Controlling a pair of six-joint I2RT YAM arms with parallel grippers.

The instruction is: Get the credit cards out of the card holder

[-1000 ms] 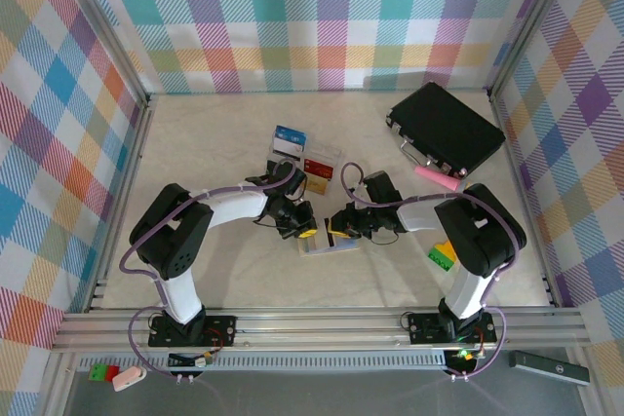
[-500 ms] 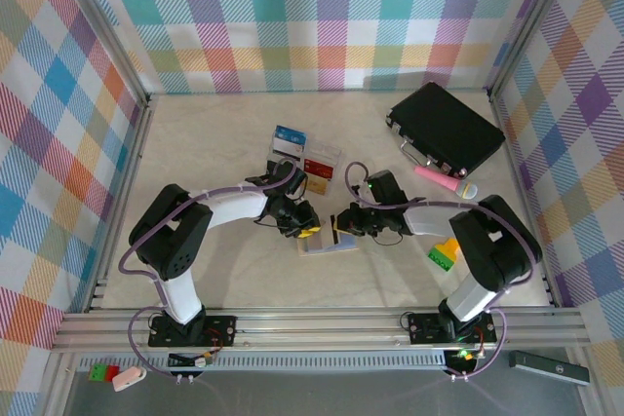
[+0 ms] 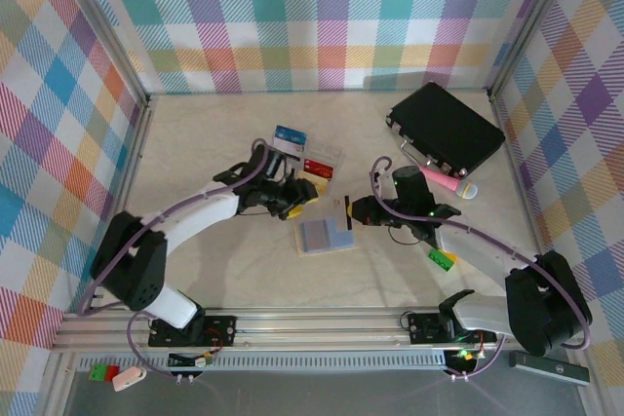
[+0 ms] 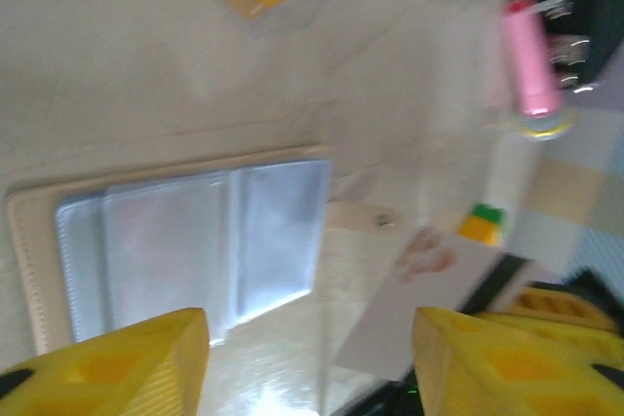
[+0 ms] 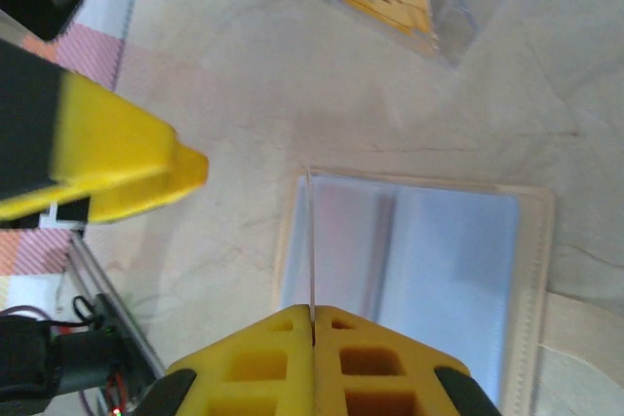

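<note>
Cream bench [image 3: 195, 143], plaid walls [image 3: 312, 17]; one card is out of the card holder.
Since a second ago both arms have drawn back from the card holder [image 3: 327, 236], which lies open flat mid-bench. Left fingers [image 4: 127, 358] stand apart and empty near its far-left corner. Right fingers [image 5: 370, 358] clamp a white card [image 4: 419, 304] edge-on, just beside the holder.

Left gripper [image 4: 310, 333] spread open, empty, right gripper [image 5: 313, 317] pinched on white card [image 4: 414, 304], arms angled inward

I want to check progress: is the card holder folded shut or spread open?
Spread open. The card holder lies flat on the table, both clear pocket panels facing up side by side.
</note>
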